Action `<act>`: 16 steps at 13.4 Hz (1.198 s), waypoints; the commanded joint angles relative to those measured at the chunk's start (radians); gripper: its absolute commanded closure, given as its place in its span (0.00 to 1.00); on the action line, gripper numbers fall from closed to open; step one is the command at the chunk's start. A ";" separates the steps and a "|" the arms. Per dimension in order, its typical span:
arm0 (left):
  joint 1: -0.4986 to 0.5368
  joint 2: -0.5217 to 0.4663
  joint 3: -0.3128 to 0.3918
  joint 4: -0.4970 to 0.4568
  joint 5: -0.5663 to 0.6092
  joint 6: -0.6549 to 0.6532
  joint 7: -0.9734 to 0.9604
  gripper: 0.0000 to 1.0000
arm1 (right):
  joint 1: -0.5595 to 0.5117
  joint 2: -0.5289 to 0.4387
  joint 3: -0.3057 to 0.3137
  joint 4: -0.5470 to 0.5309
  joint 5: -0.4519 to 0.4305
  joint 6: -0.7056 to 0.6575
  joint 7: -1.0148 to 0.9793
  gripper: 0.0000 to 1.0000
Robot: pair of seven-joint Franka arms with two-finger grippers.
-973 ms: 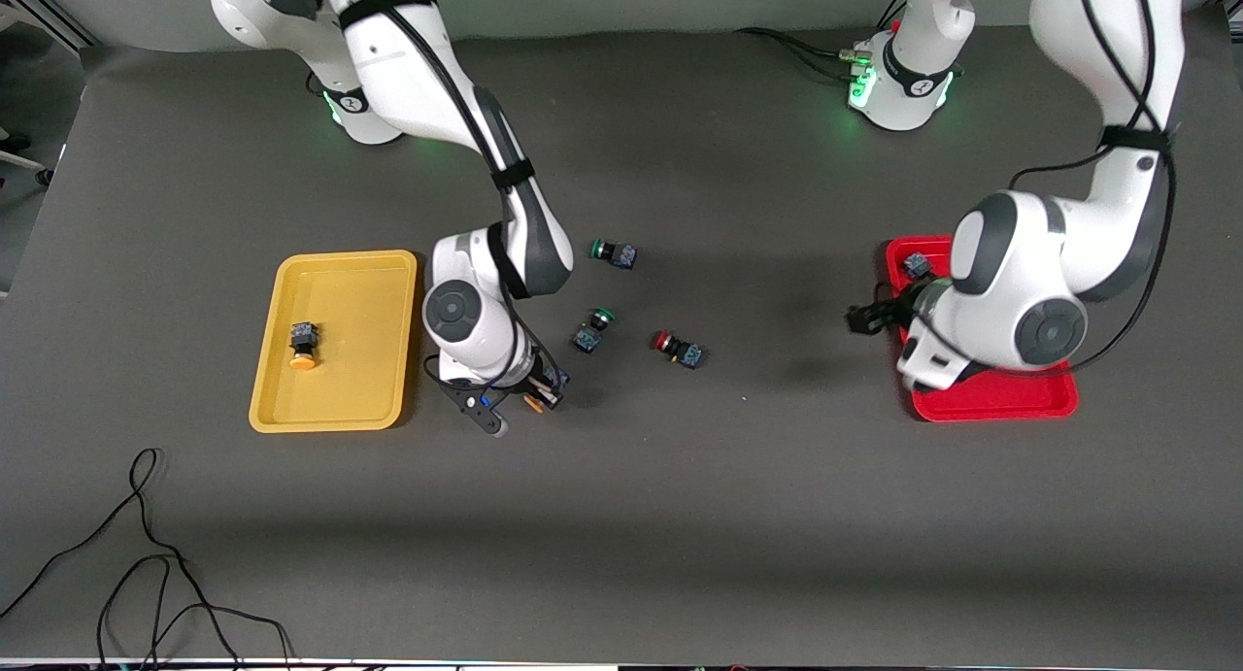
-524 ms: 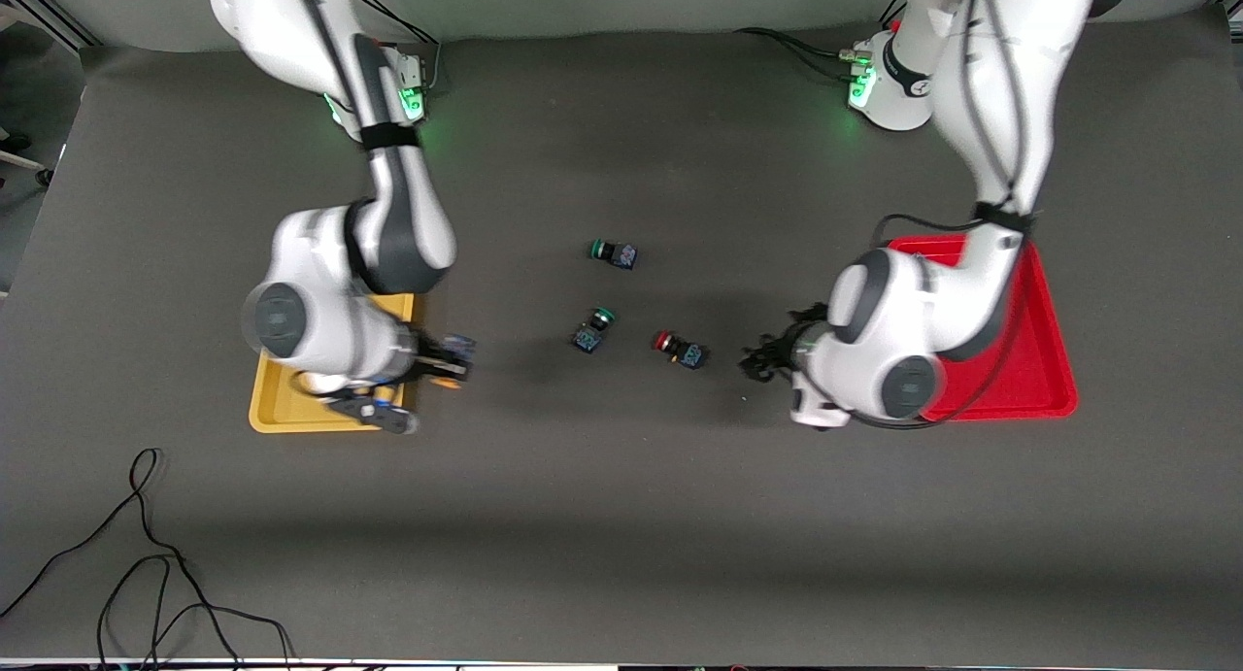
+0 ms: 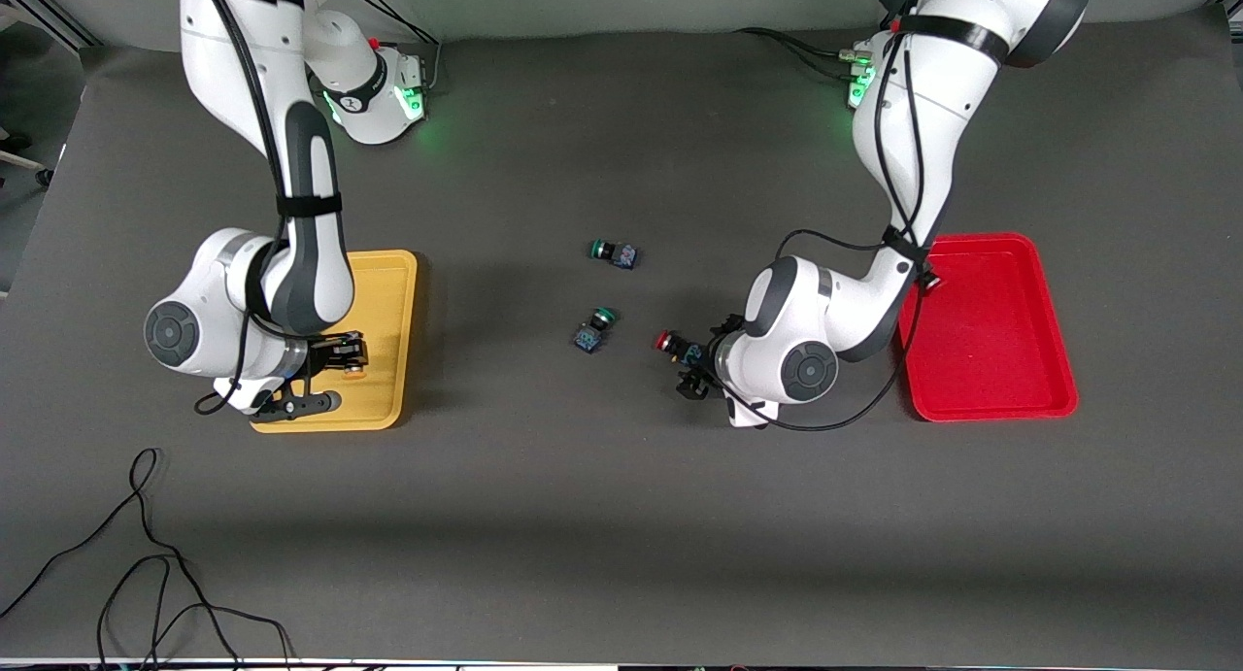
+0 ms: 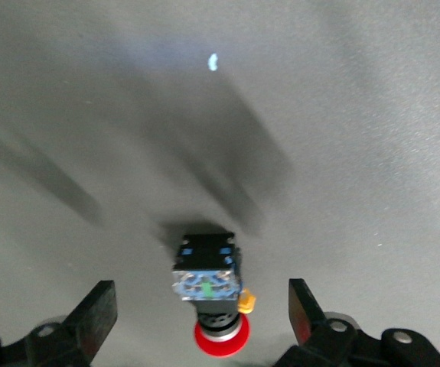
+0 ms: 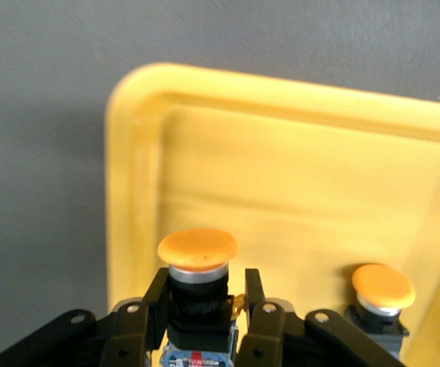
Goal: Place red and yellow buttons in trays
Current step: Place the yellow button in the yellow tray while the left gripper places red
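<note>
Right claw [image 5: 204, 306] is clenched on a yellow-capped button [image 5: 198, 264], held over the yellow tray [image 3: 388, 292] at the right arm's end of the worktop [image 3: 621, 516]; in the front view the claw [image 3: 342, 352] shows above the tray's floor. Second yellow-capped button [image 5: 382, 294] rests inside the same tray, just beside the held one, apart from it.

Left claw [image 4: 204, 313] is released, fingers [image 4: 97, 317] spread wide, with a red-capped button [image 4: 208, 287] lying on the worktop between them and touched by neither. In the front view this claw [image 3: 701, 365] is low over the worktop beside the red tray [image 3: 991, 326], and the red cap [image 3: 664, 341] shows just past it toward the right arm's end. Second red button cannot be made out.

Two green-capped buttons lie mid-worktop: one [image 3: 590, 329] near the red-capped button, the other [image 3: 614, 252] farther from the front camera. Loose black cable [image 3: 146, 564] lies near the front edge at the right arm's end.
</note>
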 commanded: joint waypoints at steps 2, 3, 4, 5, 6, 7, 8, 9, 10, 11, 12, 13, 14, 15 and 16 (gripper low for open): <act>-0.022 0.061 -0.008 0.062 -0.005 0.027 -0.025 0.00 | 0.010 0.079 0.002 0.011 0.075 0.015 -0.059 0.62; -0.027 0.063 -0.006 0.059 0.001 0.047 -0.025 0.04 | 0.008 0.084 0.005 0.013 0.086 0.013 -0.049 0.11; -0.026 0.063 -0.006 0.058 0.004 0.046 -0.015 0.22 | 0.007 0.082 0.005 0.016 0.089 0.005 -0.046 0.00; -0.026 0.063 -0.006 0.056 0.009 0.043 -0.011 0.69 | 0.002 0.072 0.004 0.016 0.089 0.001 -0.041 0.00; -0.026 0.063 -0.006 0.055 0.009 0.040 -0.006 1.00 | 0.002 0.064 -0.001 0.024 0.089 -0.014 -0.021 0.00; -0.029 0.061 -0.006 0.053 0.009 0.040 -0.006 1.00 | 0.002 0.047 -0.007 0.037 0.087 -0.043 -0.001 0.00; -0.029 0.060 -0.006 0.055 0.010 0.032 -0.006 1.00 | 0.004 0.030 -0.025 0.051 0.087 -0.068 0.009 0.00; -0.027 0.050 -0.006 0.056 0.013 0.026 -0.009 1.00 | 0.016 0.018 -0.057 0.068 0.080 -0.097 0.031 0.00; -0.017 0.040 -0.003 0.061 0.025 -0.012 0.001 1.00 | 0.019 0.007 -0.085 0.093 0.072 -0.140 0.040 0.00; 0.009 0.020 0.000 0.068 0.045 -0.101 0.027 1.00 | 0.019 0.006 -0.117 0.123 0.071 -0.193 0.042 0.00; 0.048 -0.011 0.000 0.078 0.059 -0.190 0.067 1.00 | 0.026 0.006 -0.151 0.155 0.067 -0.241 0.068 0.00; 0.092 -0.049 0.000 0.079 0.061 -0.297 0.131 1.00 | 0.043 0.006 -0.181 0.181 0.049 -0.278 0.098 0.00; 0.135 -0.089 0.001 0.078 0.068 -0.401 0.214 1.00 | 0.069 0.004 -0.221 0.206 0.037 -0.306 0.123 0.00; 0.181 -0.129 0.003 0.067 0.091 -0.480 0.313 1.00 | 0.098 0.004 -0.260 0.225 0.035 -0.329 0.141 0.00; 0.244 -0.158 0.003 0.052 0.128 -0.559 0.407 1.00 | 0.127 0.004 -0.298 0.241 0.035 -0.350 0.155 0.00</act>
